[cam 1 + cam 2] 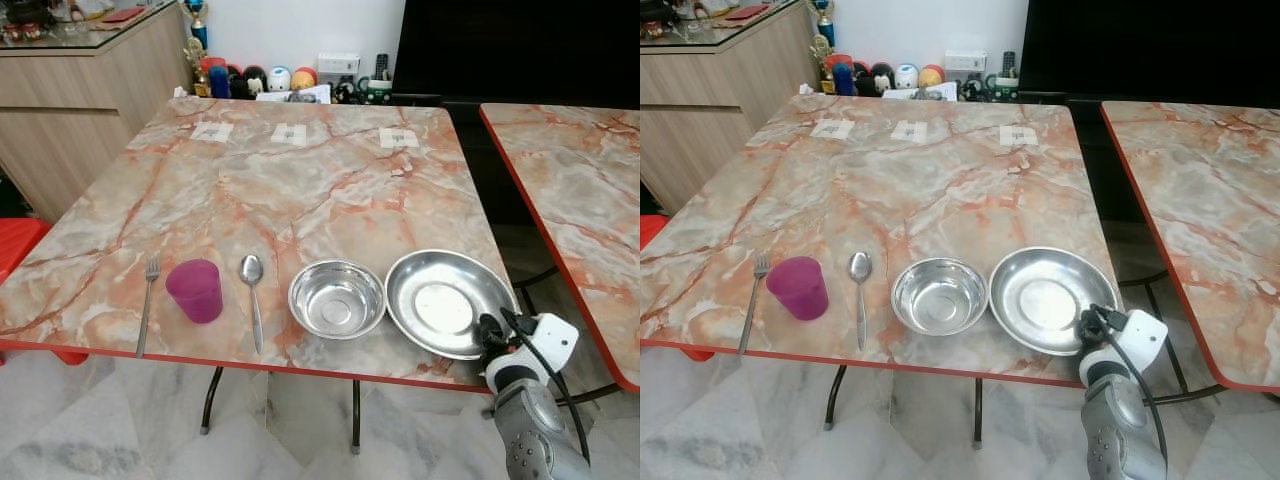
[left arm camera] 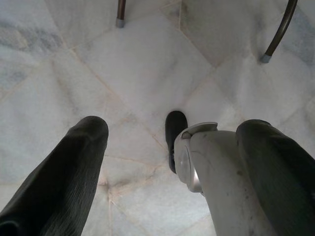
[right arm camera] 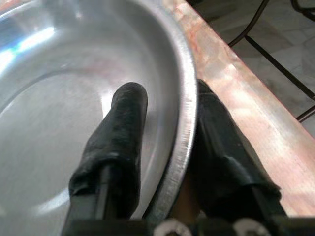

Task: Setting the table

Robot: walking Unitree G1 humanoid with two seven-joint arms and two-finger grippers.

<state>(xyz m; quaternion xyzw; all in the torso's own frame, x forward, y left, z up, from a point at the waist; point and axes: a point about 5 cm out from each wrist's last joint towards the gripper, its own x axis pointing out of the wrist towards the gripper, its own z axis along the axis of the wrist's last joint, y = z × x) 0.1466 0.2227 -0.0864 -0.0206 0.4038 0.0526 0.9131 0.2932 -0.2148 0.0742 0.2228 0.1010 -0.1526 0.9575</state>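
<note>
Marble-patterned table, red-edged, pink and grey veining. Along its near edge, left to right:

- Fork, steel, lying flat, tines toward the far side.
- Purple plastic cup, upright, just right of the fork.
- Spoon, steel, lying flat, bowl toward the far side, just right of the cup.
- Steel bowl, round, upright, sitting near the table edge.
- Steel plate, wide and shallow, just beside the bowl on its right, at the near right corner of the table.

Right gripper: at the near right rim of the steel plate. The right wrist view shows one black finger lying inside the plate and the other outside it against the table top, jaws open astride the rim. The silver right arm rises from the lower right.

Left gripper: hanging idle over the pale marble floor, jaws spread wide apart, holding nothing.

Other: three small paper labels in a row at the far side of the table; a second marble-patterned table to the right, set apart by a gap; wooden cabinet at far left; assorted small toys and bottles against the far wall.
</note>
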